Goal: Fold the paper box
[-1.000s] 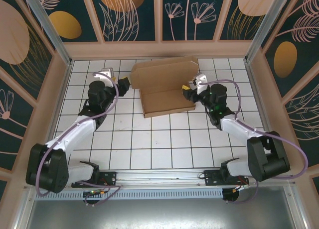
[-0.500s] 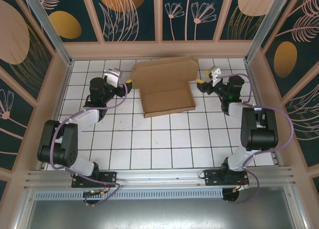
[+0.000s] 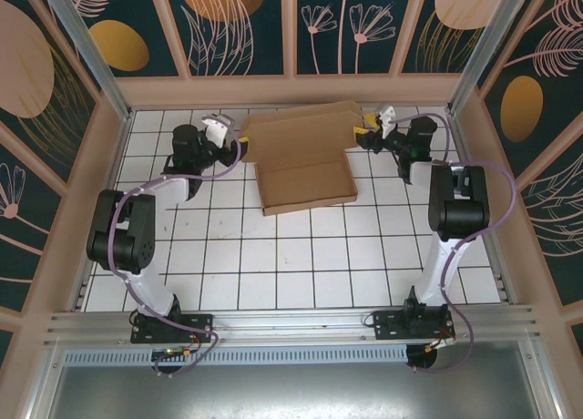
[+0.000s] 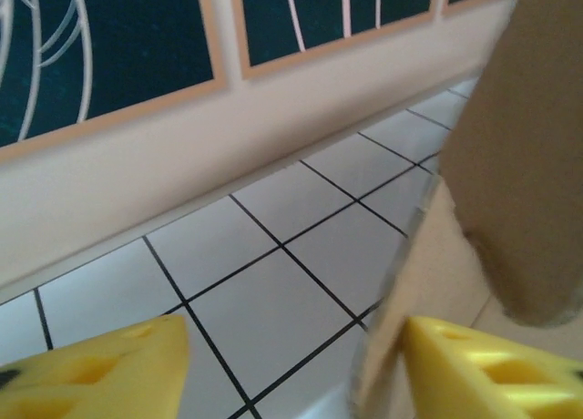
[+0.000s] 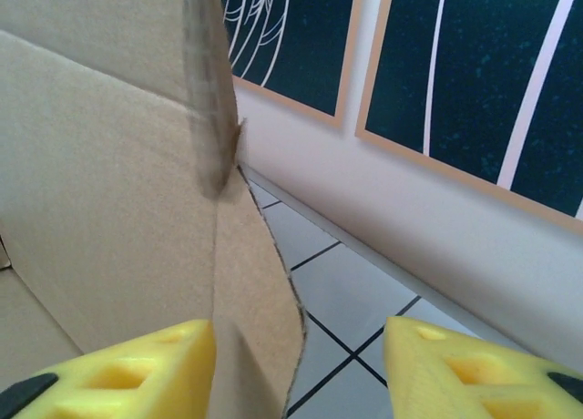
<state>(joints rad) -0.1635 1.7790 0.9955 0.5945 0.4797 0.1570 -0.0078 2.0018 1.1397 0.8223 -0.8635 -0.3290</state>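
- Left wrist view: left fingers (image 4: 100,369) apart, straddling a flap edge of the paper box (image 4: 519,164), unclamped.
- Right wrist view: right fingers (image 5: 118,369) likewise apart astride the opposite flap.
- Top view: box far-centre on the desk (image 3: 273,255), flanked by both arms, probably to fold its end flaps together.

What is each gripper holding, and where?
Nothing is gripped: the left gripper and right gripper each stand open astride an end flap of the box's raised lid.
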